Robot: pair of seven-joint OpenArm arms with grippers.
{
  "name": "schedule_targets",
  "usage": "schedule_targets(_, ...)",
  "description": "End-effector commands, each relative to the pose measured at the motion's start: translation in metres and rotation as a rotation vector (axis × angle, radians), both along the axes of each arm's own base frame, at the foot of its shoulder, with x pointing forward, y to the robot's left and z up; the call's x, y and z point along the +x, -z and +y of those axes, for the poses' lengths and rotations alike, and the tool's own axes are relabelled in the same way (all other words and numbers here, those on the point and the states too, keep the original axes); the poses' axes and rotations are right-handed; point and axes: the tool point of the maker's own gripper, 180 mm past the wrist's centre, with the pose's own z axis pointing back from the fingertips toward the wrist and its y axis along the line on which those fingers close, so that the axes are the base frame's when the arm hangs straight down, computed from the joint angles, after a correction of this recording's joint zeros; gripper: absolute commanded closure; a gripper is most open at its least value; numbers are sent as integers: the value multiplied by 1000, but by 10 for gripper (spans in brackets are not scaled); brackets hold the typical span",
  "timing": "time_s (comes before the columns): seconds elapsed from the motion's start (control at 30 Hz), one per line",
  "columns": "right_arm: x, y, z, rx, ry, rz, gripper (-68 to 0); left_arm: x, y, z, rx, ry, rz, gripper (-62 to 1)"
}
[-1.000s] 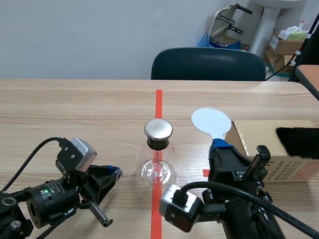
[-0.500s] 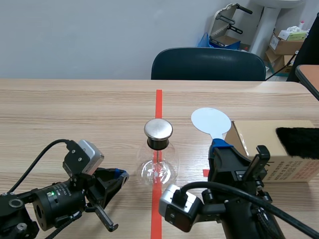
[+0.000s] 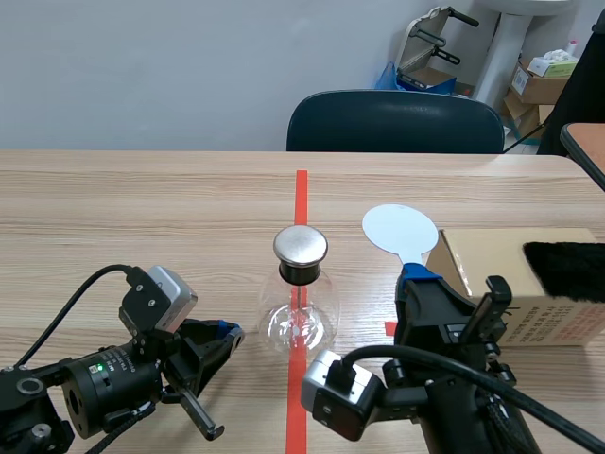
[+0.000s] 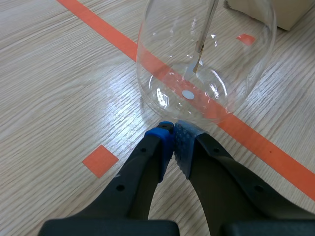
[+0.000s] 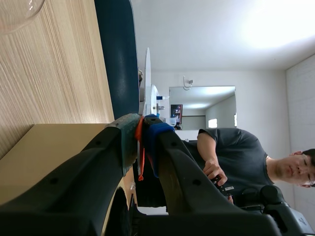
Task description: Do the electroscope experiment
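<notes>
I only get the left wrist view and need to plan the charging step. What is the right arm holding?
Observer: The right gripper is shut on the handle of a pale round paddle, held flat.
Operator: Is the flask capped?
Observer: Yes, a round metal cap sits on the flask's neck.
Operator: Anything to rub with?
Observer: Black fur lies on a cardboard box, on the robot's right.
</notes>
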Motion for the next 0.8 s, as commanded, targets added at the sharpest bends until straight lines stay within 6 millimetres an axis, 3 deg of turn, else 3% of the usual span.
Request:
schedule_targets(0.0,5,-8,-2,2,5,-34,-10,5,-9,-4,-27,-3,-23,-27)
schedule_targets(0.77,5,-8,-3,2,12,-33,-10,3,-5,-3,-10,-5,-12,-27)
